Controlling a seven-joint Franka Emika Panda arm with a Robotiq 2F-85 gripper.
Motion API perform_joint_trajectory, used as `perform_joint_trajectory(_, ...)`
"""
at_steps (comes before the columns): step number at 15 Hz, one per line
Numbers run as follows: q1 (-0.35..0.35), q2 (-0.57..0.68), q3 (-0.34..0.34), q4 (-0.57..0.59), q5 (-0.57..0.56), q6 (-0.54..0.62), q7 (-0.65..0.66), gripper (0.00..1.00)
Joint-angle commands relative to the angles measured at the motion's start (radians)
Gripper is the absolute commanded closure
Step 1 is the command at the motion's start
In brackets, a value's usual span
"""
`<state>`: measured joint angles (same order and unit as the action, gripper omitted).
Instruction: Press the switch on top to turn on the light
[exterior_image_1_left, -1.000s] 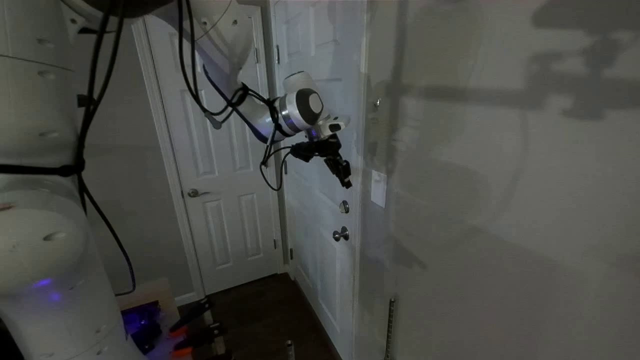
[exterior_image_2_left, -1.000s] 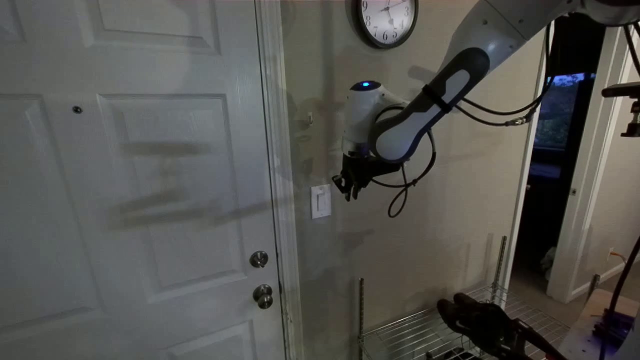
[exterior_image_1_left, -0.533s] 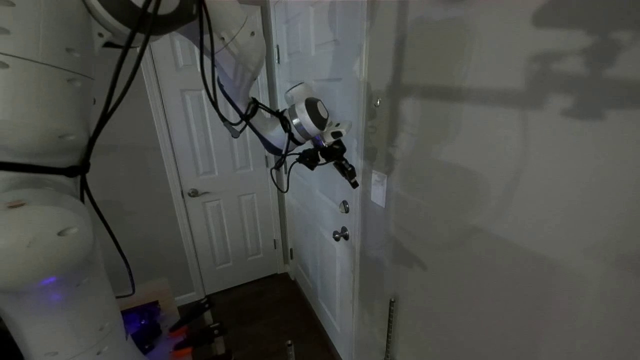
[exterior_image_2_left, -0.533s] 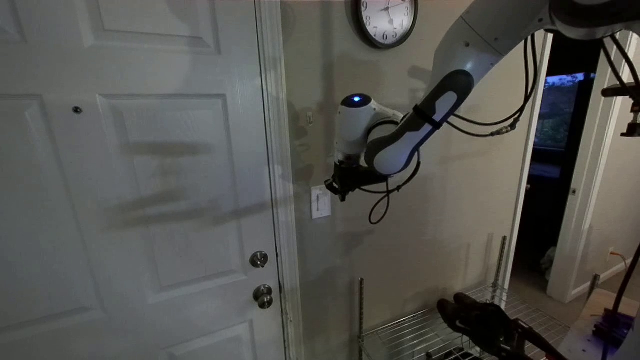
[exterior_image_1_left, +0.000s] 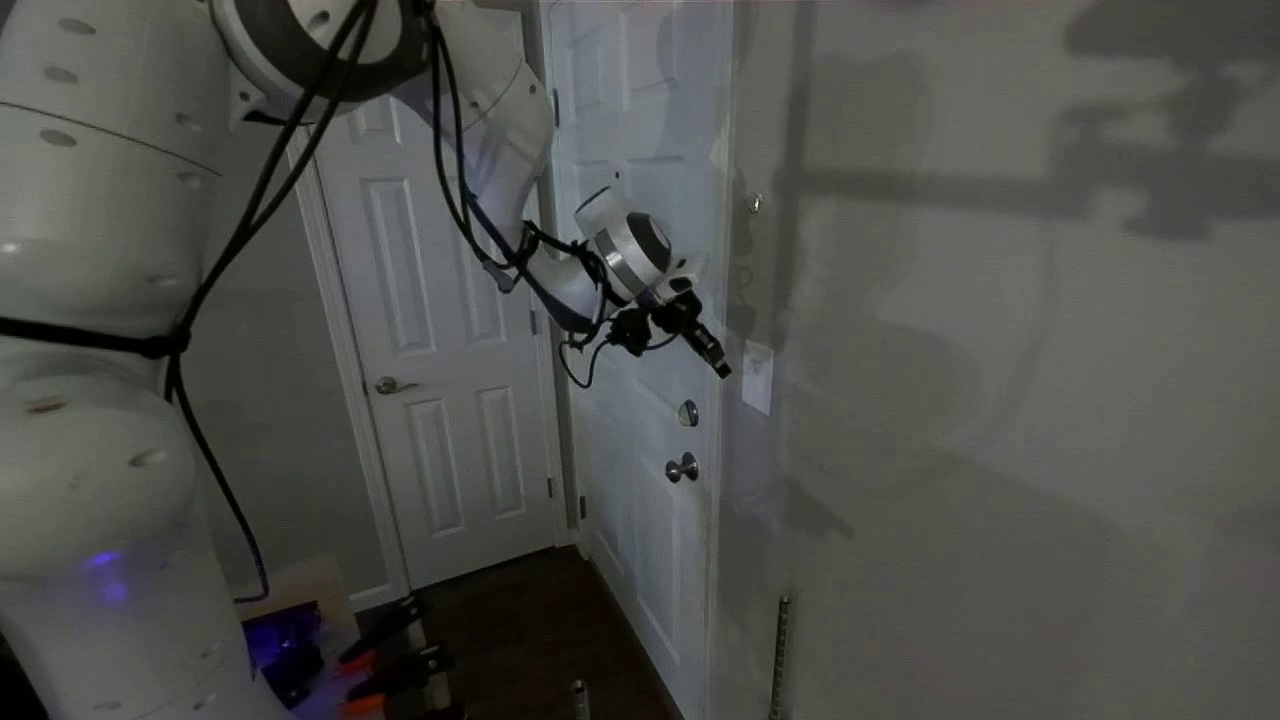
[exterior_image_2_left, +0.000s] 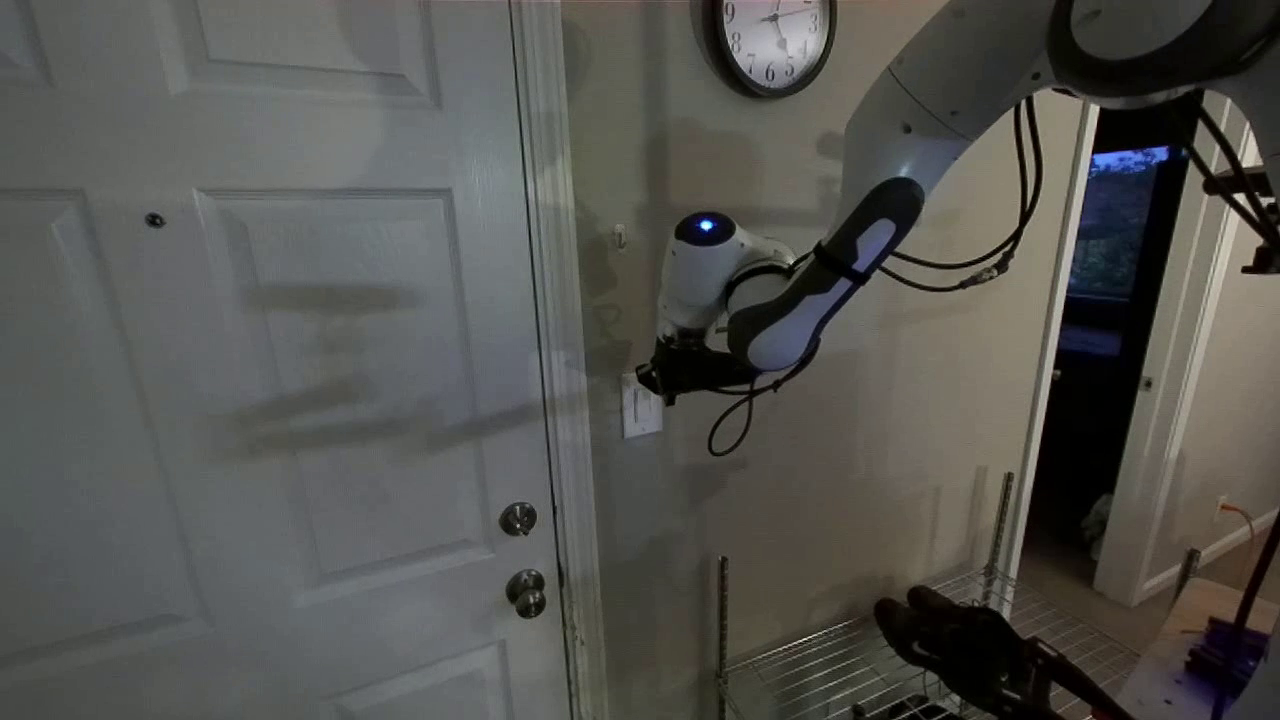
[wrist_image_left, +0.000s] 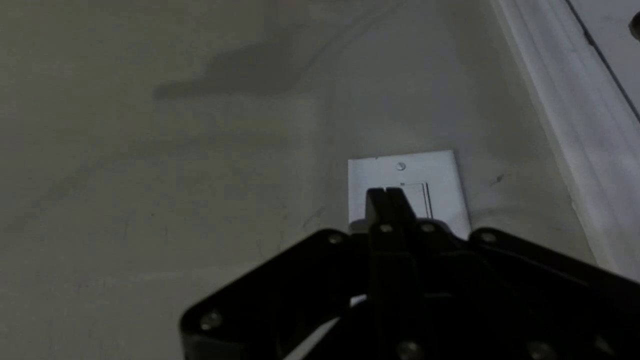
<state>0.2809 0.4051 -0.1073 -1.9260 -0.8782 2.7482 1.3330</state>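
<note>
1. My gripper is pressed together, presumably so its tips poke as one.
2. The switch is on the wall, partly behind those tips in the wrist view; in an exterior view the gripper slants down just short of it, seemingly for its upper end.
3. Door trim runs near one side; the wall reaches wider opposite, so I'd correct that way.
</note>
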Motion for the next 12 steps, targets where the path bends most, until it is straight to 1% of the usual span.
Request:
perform_joint_trajectory(1, 0.028, 0.047, -0.049, 0.051, -0.086, 0.049, 0.106, 0.98)
perform_joint_trajectory(4, 0.044, 0.082, -0.078, 0.098, -0.141, 0.064, 0.155, 0.98)
perform_joint_trajectory(7, 0.055, 0.12, -0.096, 0.155, -0.169, 0.073, 0.176, 0.98)
perform_joint_trajectory(12, 0.037, 0.178, -0.074, 0.218, -0.122, 0.074, 0.142, 0.98)
